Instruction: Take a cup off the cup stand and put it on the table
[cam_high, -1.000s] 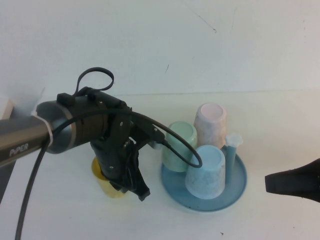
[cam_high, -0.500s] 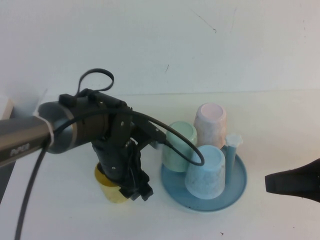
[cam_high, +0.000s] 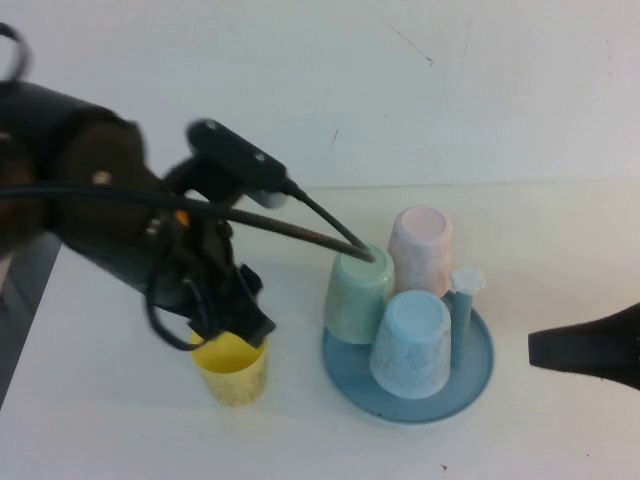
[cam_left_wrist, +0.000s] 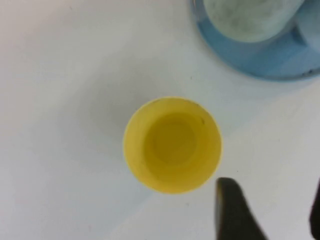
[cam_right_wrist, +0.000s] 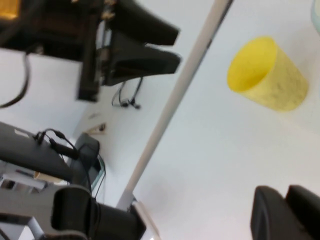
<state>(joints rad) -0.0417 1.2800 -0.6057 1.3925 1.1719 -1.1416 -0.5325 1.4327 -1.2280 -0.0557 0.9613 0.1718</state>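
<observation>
Your yellow speckled cup (cam_high: 232, 367) stands upright, mouth up, on the white surface (cam_high: 120, 420), just off the blue cup stand (cam_high: 470, 375) at about its 9 o'clock, apart from its rim. Your left gripper (cam_high: 240, 315) hovers just above the cup's rim at its 12 o'clock with its fingers spread and holding nothing. Your right gripper (cam_high: 535, 350) is held high at the stand's 3 o'clock, well apart, fingers pressed together.

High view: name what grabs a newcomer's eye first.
The left gripper on its bulky dark arm hangs open just above the yellow cup, which stands upright alone on the table. Right of it, the cup stand holds three upturned pastel cups. The right gripper waits at the right edge.
</observation>
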